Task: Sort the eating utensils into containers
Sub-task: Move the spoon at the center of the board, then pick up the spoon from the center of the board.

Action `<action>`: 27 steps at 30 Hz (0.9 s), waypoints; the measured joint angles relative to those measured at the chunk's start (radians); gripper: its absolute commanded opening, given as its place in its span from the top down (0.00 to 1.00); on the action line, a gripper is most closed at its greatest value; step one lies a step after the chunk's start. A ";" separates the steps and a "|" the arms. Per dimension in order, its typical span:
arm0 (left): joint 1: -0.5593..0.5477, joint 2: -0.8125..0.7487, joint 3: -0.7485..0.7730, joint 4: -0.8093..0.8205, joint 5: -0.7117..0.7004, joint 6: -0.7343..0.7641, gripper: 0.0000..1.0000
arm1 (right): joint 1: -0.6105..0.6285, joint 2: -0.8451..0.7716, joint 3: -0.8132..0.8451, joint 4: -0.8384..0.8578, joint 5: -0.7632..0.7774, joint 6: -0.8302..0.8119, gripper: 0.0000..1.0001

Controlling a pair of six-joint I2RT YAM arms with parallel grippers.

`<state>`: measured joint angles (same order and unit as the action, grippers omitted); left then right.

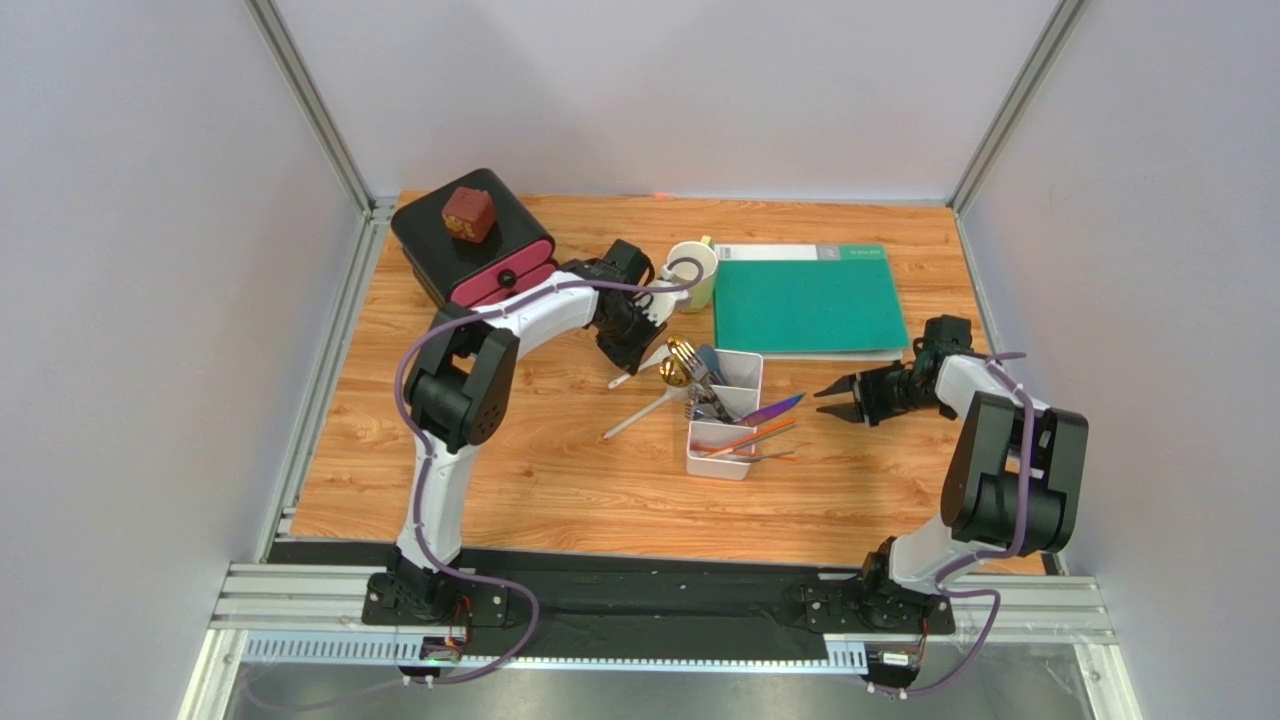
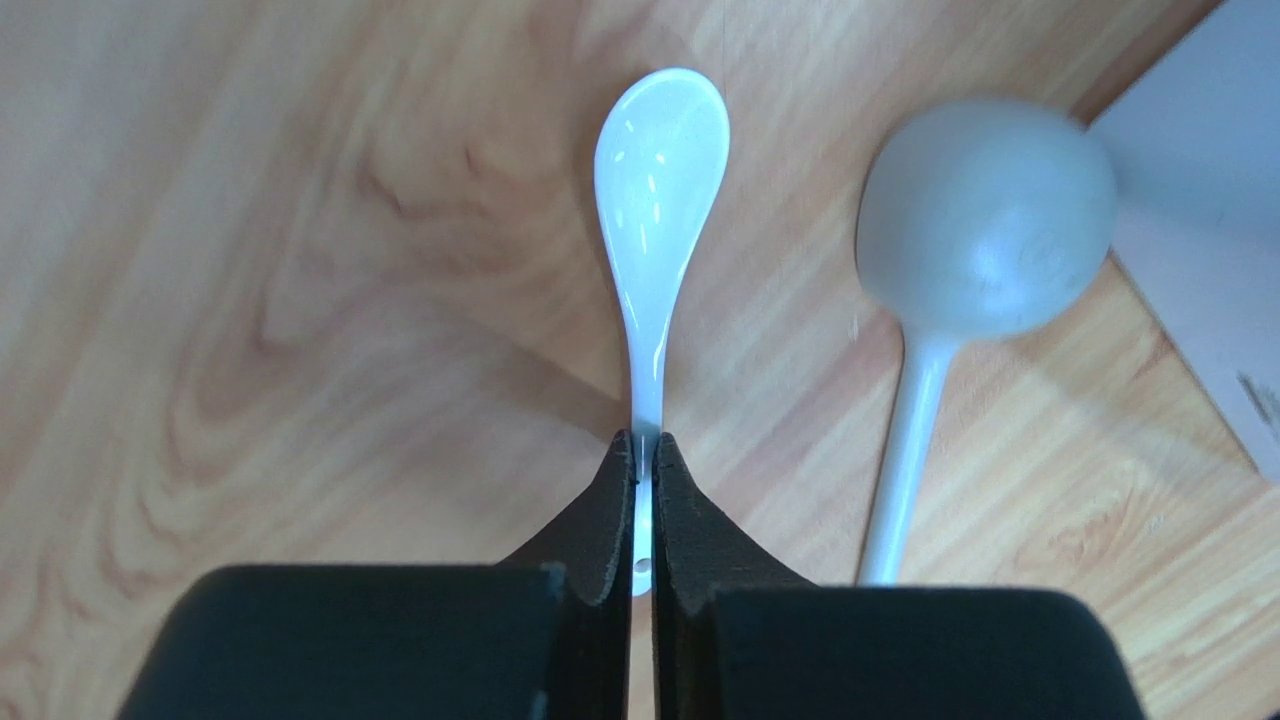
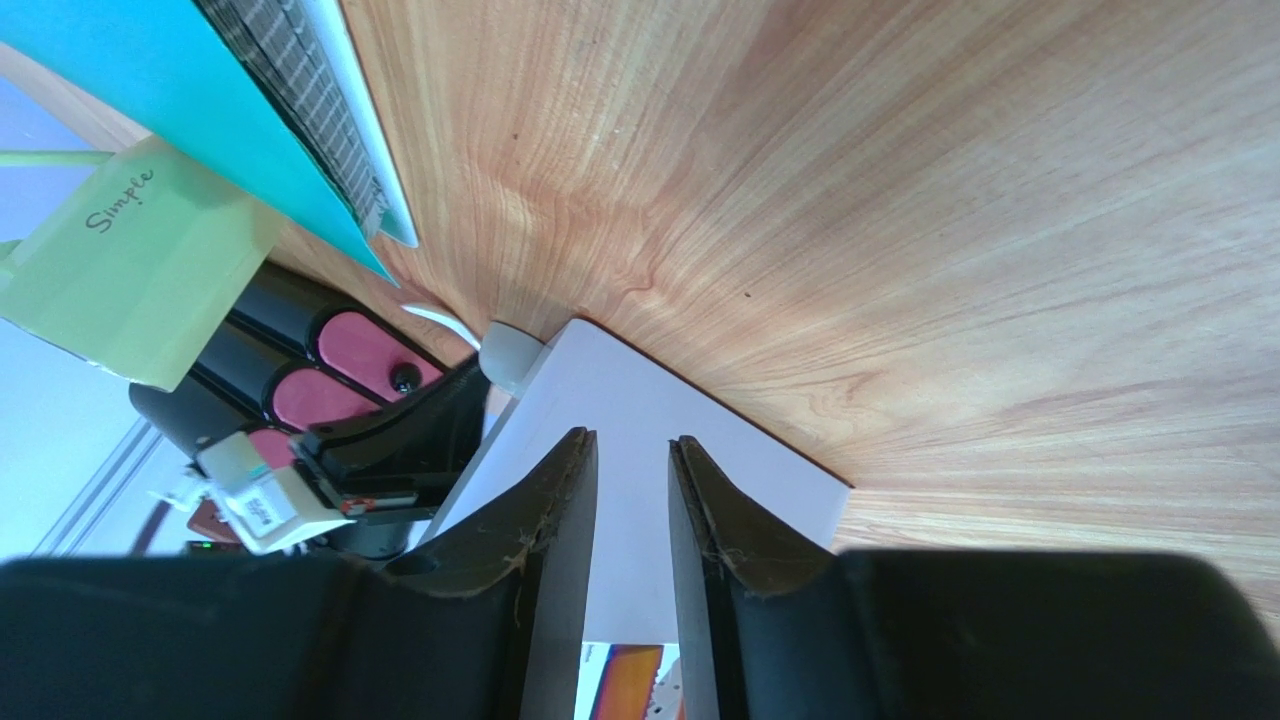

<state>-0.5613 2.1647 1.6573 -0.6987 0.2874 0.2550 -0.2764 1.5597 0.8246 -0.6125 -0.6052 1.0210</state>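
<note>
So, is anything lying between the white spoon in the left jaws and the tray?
Yes: a second pale spoon lies on the table between the white spoon and the tray. A lift should probably clear it.

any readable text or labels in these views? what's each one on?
"Simple": script lettering on the pale green card, right wrist view.
Print on the white strip along the green folder's far edge: too small to read.
Small white tag on black hardware, right wrist view: blurred, unreadable.
Left wrist view: no text.
</note>
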 measured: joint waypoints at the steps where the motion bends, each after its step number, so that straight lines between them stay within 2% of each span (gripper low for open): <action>1: 0.000 -0.014 -0.020 -0.005 -0.009 -0.008 1.00 | 0.000 -0.002 -0.001 0.005 -0.002 0.003 0.71; 15: 0.000 -0.288 -0.286 -0.004 -0.074 -0.173 1.00 | 0.000 -0.013 -0.019 0.071 -0.015 0.045 0.71; 16: 0.000 -0.312 -0.304 0.000 -0.070 -0.185 0.96 | 0.000 -0.013 -0.020 0.073 -0.016 0.047 0.71; 19: 0.000 -0.346 -0.323 0.010 -0.068 -0.222 0.76 | 0.000 -0.015 -0.021 0.080 -0.018 0.048 0.71; 22: 0.000 -0.341 -0.319 0.024 -0.066 -0.259 0.69 | 0.000 -0.019 -0.023 0.080 -0.021 0.048 0.71; 27: -0.006 -0.254 -0.218 0.016 -0.068 -0.307 0.69 | 0.001 -0.020 -0.026 0.079 -0.026 0.047 0.71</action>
<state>-0.5671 1.9110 1.4395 -0.6823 0.2195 -0.0521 -0.2756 1.5398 0.7990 -0.5339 -0.6308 1.0683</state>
